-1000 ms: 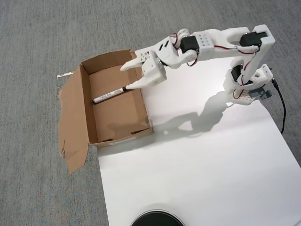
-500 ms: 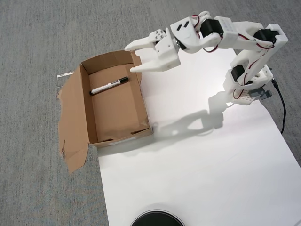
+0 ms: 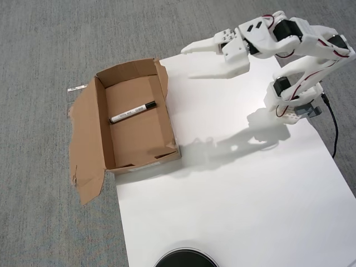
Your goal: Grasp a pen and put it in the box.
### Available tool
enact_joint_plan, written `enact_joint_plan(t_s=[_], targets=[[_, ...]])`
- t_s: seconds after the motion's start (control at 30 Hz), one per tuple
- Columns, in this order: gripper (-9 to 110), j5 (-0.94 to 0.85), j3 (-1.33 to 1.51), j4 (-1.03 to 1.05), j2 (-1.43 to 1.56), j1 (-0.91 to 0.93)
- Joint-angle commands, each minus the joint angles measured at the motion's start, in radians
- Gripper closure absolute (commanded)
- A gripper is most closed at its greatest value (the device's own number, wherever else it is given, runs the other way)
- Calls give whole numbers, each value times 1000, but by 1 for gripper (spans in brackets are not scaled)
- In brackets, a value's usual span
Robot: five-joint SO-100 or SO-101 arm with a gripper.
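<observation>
- Gripper (image 3: 190, 62): fingers spread apart, nothing between them; it hangs above the white sheet (image 3: 233, 183), just off the box's right-hand wall in the overhead view, pointing toward the box.
- Arm (image 3: 295, 41): folded back on the far side of the sheet from the box, base standing on the sheet.
- Box (image 3: 167, 92): brown cardboard, low walls, ragged edges, one wide flap spread flat on the side away from the arm; it straddles the sheet's edge and the grey carpet (image 3: 39, 211).
- Pen (image 3: 132, 112): lies flat on the box floor, near the middle, at a slant, its left end against the left-hand wall. The placement appears already accomplished.
- Handling, by judgement: light, rigid, smooth round barrel, apt to roll or slip. Best taken mid-barrel, across its length.
- Print on barrel: illegible from this height.
- Dark round object (image 3: 185, 259): at the sheet's near edge, well away from the box; identity uncertain.
</observation>
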Motion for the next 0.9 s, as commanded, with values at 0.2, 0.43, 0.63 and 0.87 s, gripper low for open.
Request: enact_joint_plan(t_s=[0.2, 0.43, 0.63, 0.87], targets=[[79, -5, 403, -18, 468, 1], [79, -4, 671, -18, 819, 1], [79, -4, 788, -18, 962, 1], [79, 12, 855, -18, 974, -1]])
